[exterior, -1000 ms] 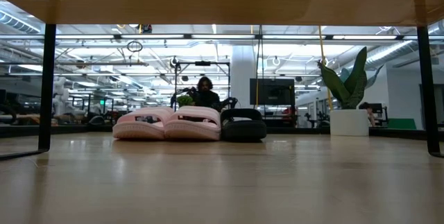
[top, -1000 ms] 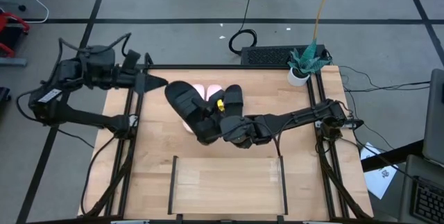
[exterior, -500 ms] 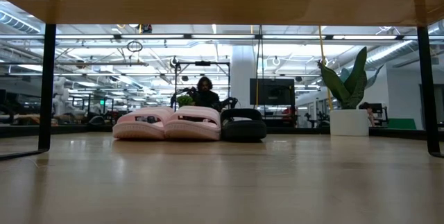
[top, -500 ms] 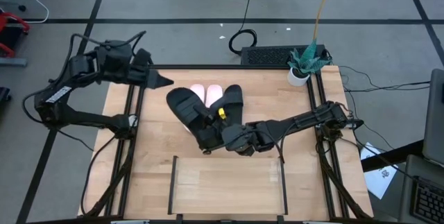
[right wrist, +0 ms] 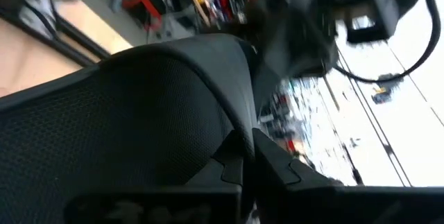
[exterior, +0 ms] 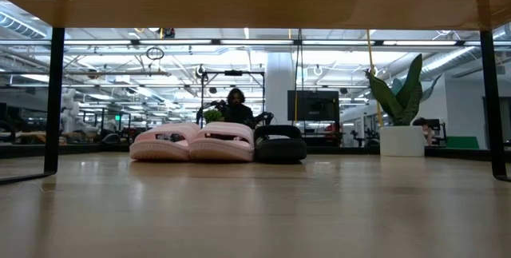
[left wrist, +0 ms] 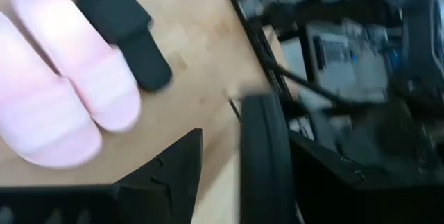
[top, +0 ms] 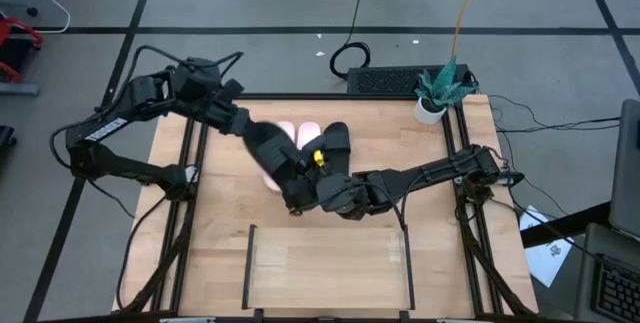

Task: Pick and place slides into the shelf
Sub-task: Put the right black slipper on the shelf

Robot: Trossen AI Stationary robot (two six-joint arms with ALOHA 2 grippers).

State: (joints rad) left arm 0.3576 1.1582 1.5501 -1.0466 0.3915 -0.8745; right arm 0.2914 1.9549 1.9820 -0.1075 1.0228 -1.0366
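Note:
A black slide (top: pixel 275 158) hangs above the table's middle, with my right gripper (top: pixel 303 195) shut on its near end. It fills the right wrist view (right wrist: pixel 139 106). My left gripper (top: pixel 248 131) is open at this slide's far end, whose dark edge (left wrist: pixel 260 154) stands between its fingers. Two pink slides (top: pixel 300 133) (exterior: pixel 192 142) and the other black slide (top: pixel 338 143) (exterior: pixel 279 143) lie sole-down on the table behind it. The shelf (top: pixel 330 258) lies at the near edge. My right gripper pinches the black slide near its near end (right wrist: pixel 232 137) between its two shut fingers, reaching about level from the table's right. The slide is lifted clear and slants away toward the far left, over the pink slides. I cannot tell whether my left gripper touches the slide's far end.
A potted plant (top: pixel 435 93) stands at the far right corner. Black rails (top: pixel 250 263) (top: pixel 408 261) mark the shelf's two ends, and its board between them is bare wood. In the low view a person (exterior: pixel 235 106) shows far behind the table.
My left gripper has swung from the table's far left corner toward the right and down, rolling as it went, and now stands at the held slide's far end, still open. My right gripper has kept the black slide lifted in nearly the same place.

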